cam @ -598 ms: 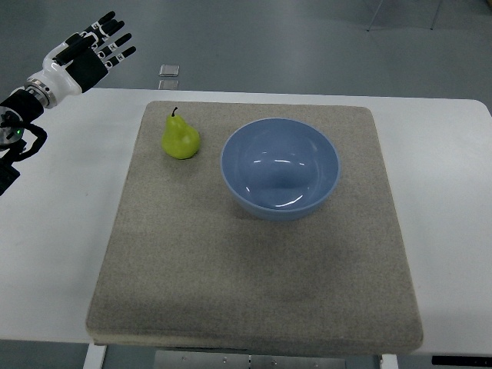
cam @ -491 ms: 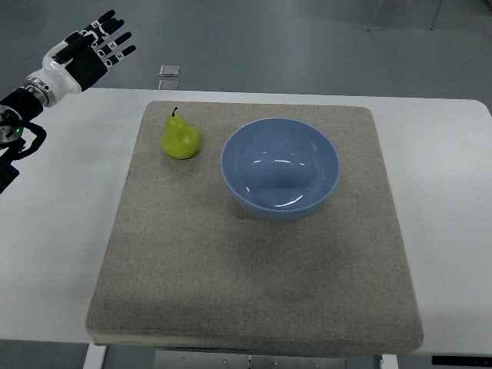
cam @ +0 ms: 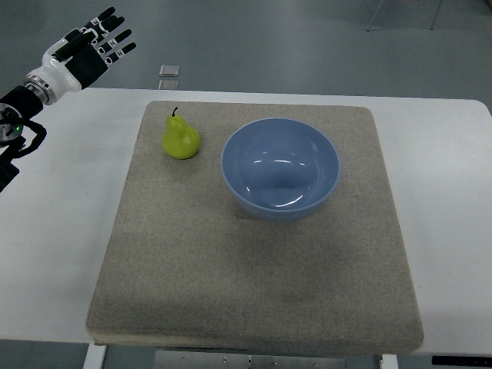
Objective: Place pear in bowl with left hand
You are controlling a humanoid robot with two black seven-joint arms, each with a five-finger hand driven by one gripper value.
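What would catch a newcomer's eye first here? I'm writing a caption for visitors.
The big blue bowl stands empty near the middle of the grey mat. The green pear sits upright just left of it, apart from it. At the top left corner the left hand hangs beyond the table's edge, its fingers spread and holding nothing.

Open mat (cam: 231, 269) around pear (cam: 181, 138) (bowl (cam: 280, 169) rightward)

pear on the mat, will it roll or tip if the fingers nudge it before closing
The pear stands upright on its wide base with a narrow neck, so a nudge high up would probably tip it. Once down, its rounded body could roll, though the felt mat should slow it.
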